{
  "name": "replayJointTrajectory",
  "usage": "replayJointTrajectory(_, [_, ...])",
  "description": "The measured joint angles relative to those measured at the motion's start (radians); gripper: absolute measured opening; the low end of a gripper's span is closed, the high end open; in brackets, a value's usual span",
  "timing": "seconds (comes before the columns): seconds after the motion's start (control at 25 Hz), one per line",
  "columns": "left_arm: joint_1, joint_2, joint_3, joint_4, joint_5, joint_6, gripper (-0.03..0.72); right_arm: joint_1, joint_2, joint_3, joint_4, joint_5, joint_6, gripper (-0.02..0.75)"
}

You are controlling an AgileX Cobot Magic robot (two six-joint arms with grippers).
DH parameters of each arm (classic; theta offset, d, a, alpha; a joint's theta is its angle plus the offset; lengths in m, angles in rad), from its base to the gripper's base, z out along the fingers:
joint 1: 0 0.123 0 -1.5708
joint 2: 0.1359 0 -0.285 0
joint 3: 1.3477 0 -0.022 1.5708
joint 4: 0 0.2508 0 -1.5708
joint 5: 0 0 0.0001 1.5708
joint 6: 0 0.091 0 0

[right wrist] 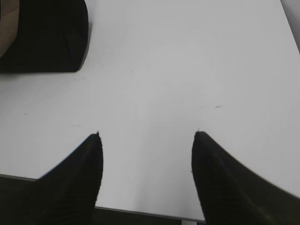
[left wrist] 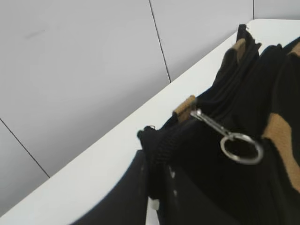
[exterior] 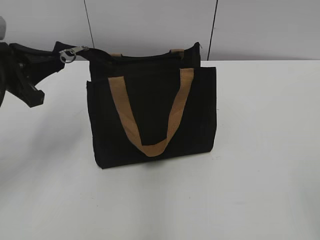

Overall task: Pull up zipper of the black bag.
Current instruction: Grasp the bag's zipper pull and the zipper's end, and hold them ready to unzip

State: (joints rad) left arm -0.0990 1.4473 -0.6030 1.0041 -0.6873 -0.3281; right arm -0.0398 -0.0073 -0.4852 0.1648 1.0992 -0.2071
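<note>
The black bag [exterior: 150,100] stands upright on the white table, with a tan handle loop hanging down its front. The zipper pull [exterior: 75,51] is silver with a metal ring and sits at the left end of the top zip line. It also shows in the left wrist view [left wrist: 213,124], with its ring hanging loose. My left gripper [exterior: 50,57] is at the bag's top left corner. In the left wrist view the left gripper [left wrist: 152,187] is shut on the bag's black fabric end tab [left wrist: 152,145], just short of the pull. My right gripper [right wrist: 146,140] is open and empty over the table.
The white table [exterior: 260,175] stretches in front and to the right of the bag. A grey panelled wall [exterior: 150,20] stands behind it. The bag's lower corner [right wrist: 47,37] shows at the top left of the right wrist view. The table's near edge [right wrist: 140,212] lies under the right fingers.
</note>
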Motion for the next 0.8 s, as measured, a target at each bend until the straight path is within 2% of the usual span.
replayJointTrajectory(0.56, [0.000,-0.096,0.001,0.047,0.027,-0.001,0.027,0.000,0.000,0.000,0.001,-0.001,0.000,0.467])
replayJointTrajectory(0.8, [0.000,-0.096,0.002,0.048,0.027,-0.001,0.027,0.000,0.088,-0.004,0.086,-0.023,0.000,0.467])
